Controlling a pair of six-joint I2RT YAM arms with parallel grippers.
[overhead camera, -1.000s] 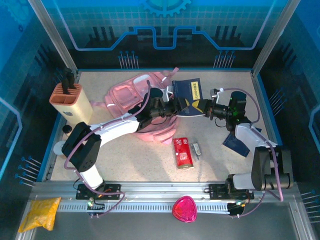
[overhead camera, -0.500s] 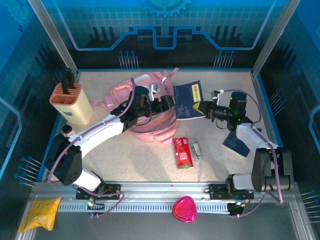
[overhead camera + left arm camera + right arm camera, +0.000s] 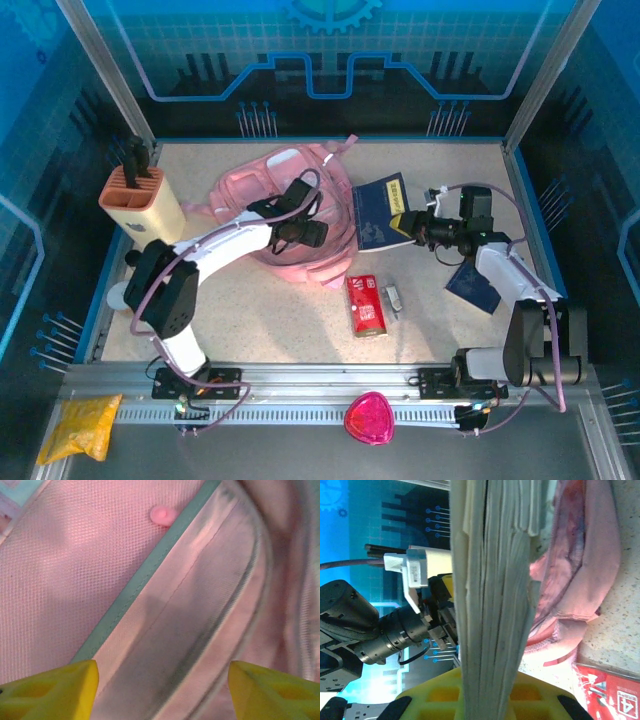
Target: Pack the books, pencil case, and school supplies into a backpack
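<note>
Jaws of my right gripper [image 3: 402,222] pinch the navy book [image 3: 378,205]; my left gripper [image 3: 312,233] hangs spread, backpack [image 3: 262,185] just beneath it.

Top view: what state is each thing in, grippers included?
Backpack: open, lying on table.
Blue book: clamped in right gripper, beside backpack.
Left gripper: open, over backpack.
Pencil case: lying on table, unpacked.
Other blue book: flat on table.
</note>
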